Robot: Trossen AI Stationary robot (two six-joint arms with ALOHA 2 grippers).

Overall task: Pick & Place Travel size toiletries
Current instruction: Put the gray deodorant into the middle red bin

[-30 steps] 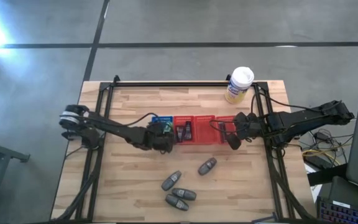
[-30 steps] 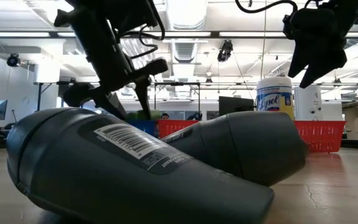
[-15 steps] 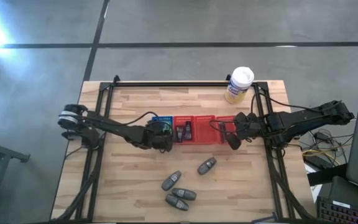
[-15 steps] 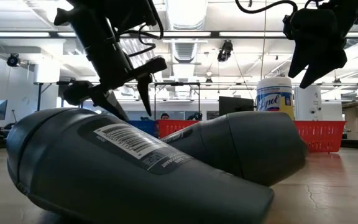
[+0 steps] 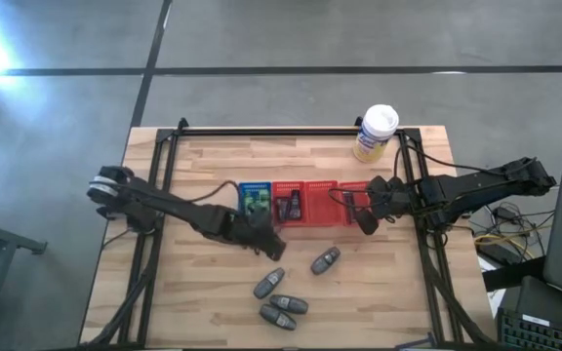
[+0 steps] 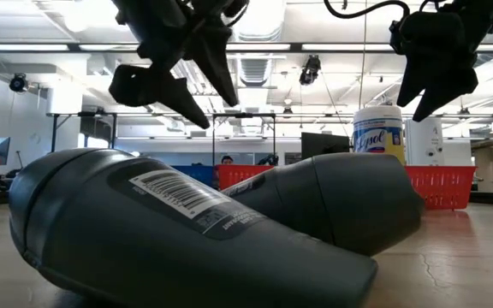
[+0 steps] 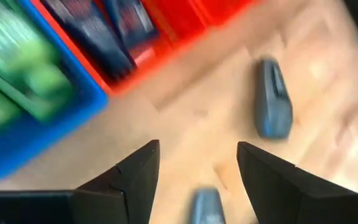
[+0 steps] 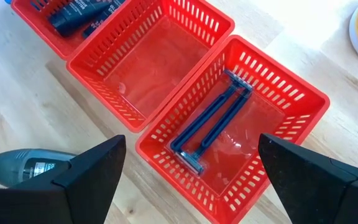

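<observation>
Left tool [image 5: 267, 247] part open, empty, over the wooden counter [image 5: 193, 302] between blue slotted tray [image 5: 255, 200] and grey oval containers [image 5: 281, 297]. Right tool [image 5: 365, 220] open wide, empty, above the red tray [image 8: 232, 127].

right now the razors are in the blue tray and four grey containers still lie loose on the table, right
Not quite. The razors lie in a red tray, as the right wrist view shows; the blue tray holds green packets. The four grey containers do lie loose on the table.

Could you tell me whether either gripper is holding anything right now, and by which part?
Nothing is held. The left gripper is open over bare table, and the right gripper is open above the red baskets.
</observation>
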